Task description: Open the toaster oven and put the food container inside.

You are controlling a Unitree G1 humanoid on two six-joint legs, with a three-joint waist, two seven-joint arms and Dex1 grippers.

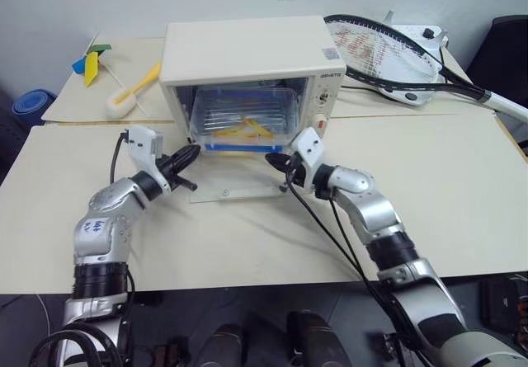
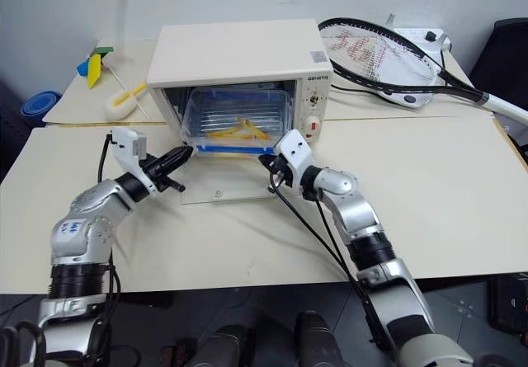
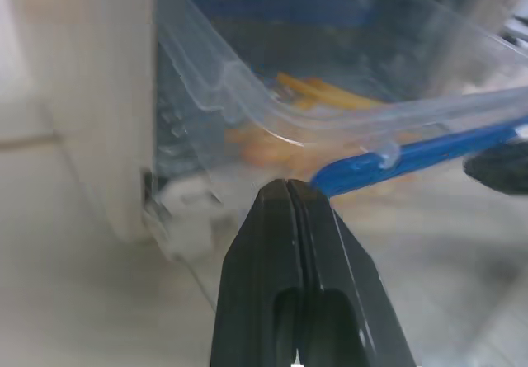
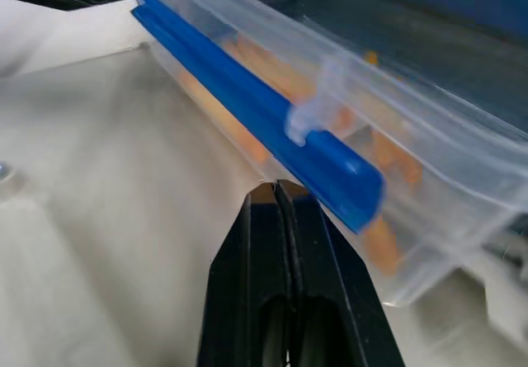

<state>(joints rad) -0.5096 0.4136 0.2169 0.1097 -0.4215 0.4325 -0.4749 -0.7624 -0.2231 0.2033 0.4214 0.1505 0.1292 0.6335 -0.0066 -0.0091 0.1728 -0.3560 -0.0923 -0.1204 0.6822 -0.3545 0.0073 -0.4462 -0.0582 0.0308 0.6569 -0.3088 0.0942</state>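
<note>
- Both grippers are nearest the camera: the left gripper (image 1: 191, 154) and the right gripper (image 1: 274, 162) are held level over the middle of the tabletop, pointing at the container from each side.
- Left gripper: fingers pressed together with no gap, holding nothing; its tip is just beside the left front corner of the container, and I cannot tell if it touches.
- Right gripper: also fully closed and empty; in the right wrist view its tip (image 4: 278, 187) is right at the blue clip (image 4: 256, 118) on the front side of the container.
- Container (image 1: 242, 119): clear plastic with yellow fries (image 1: 252, 127) inside; it sits in the mouth of the oven, on the wire rack, and its front edge with the blue clip comes out a little over the door.
- Oven (image 1: 247, 49): cream-white, it stands near the far edge of the front table (image 1: 462, 185); the glass door (image 1: 235, 187) is folded down flat on the tabletop. The knobs and a red button (image 1: 318, 122) are on its right panel.
- Racket (image 1: 388, 54): behind the oven on the right, on the far table.
- Brush (image 1: 132, 93): white head and yellow handle, at the far left corner, near a yellow and blue thing (image 1: 89, 63).
</note>
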